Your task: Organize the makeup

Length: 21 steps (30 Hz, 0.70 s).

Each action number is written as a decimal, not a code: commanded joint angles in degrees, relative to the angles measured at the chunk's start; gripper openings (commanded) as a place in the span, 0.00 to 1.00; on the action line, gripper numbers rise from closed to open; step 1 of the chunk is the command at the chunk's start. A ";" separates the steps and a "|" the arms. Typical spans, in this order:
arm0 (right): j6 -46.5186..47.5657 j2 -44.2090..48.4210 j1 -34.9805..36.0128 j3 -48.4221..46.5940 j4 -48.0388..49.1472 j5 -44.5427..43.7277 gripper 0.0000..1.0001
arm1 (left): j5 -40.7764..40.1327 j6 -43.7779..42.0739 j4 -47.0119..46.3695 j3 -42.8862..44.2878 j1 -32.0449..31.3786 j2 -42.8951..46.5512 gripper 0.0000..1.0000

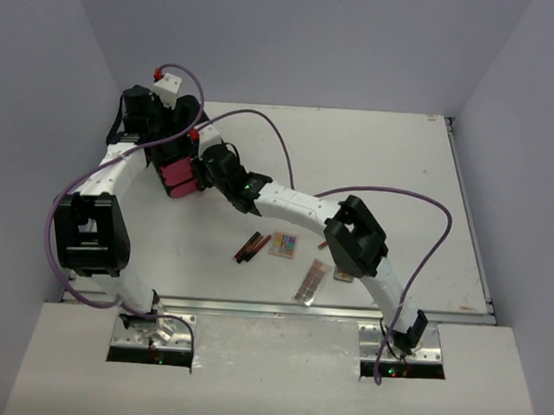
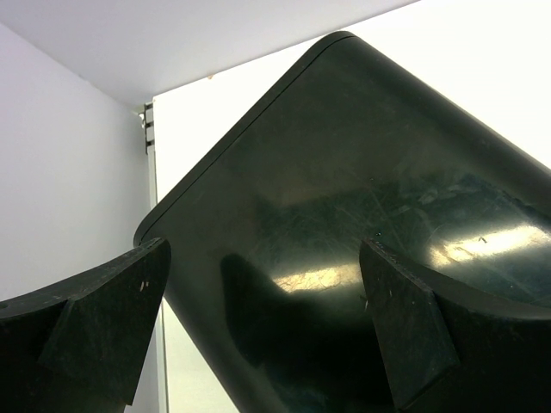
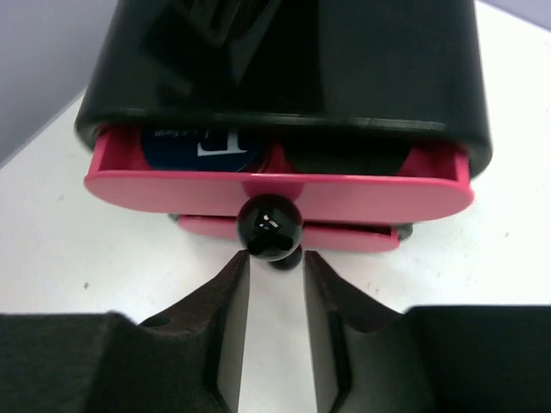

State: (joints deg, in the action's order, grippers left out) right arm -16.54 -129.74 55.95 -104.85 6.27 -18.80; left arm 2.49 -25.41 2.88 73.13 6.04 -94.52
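Observation:
The top pink drawer [image 3: 275,185] of the black box [image 3: 284,60] stands slightly open. A blue round compact [image 3: 202,146] and a black round compact [image 3: 344,159] lie in it. My right gripper [image 3: 275,267] is open by a narrow gap, its tips just short of the drawer's black knob [image 3: 269,225], not touching it. My left gripper [image 2: 263,292] is open wide over the box's glossy top [image 2: 344,172]. On the table lie dark and red sticks [image 1: 252,248], a square multicolour palette [image 1: 284,245] and a long brownish palette [image 1: 312,282].
A second pink drawer [image 3: 344,234] sits below the open one, nearly shut. The box [image 1: 178,174] stands at the table's far left near the wall. Another small palette [image 1: 343,275] lies partly under the right arm's elbow [image 1: 354,235]. Purple cables arc over the table.

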 commanded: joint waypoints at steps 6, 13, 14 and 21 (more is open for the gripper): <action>1.58 -6.87 -1.46 -13.03 3.43 1.92 0.34 | 0.98 -1.22 8.93 -1.19 0.50 -3.18 0.92; 0.13 -5.46 -1.54 -9.65 5.23 1.35 0.35 | 1.73 -1.05 8.85 -1.72 0.50 -3.35 0.91; -0.78 -4.64 -1.46 -8.30 4.89 1.35 0.36 | 1.73 -1.05 8.76 -1.85 0.51 -3.39 0.91; -3.87 -2.47 -0.22 -2.21 2.95 -1.34 0.57 | 1.65 -0.87 8.63 -2.03 0.55 -3.39 0.91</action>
State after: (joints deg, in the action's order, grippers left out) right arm -18.23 -135.35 54.94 -107.73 8.74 -17.51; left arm 3.27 -25.39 2.39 73.21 6.04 -94.87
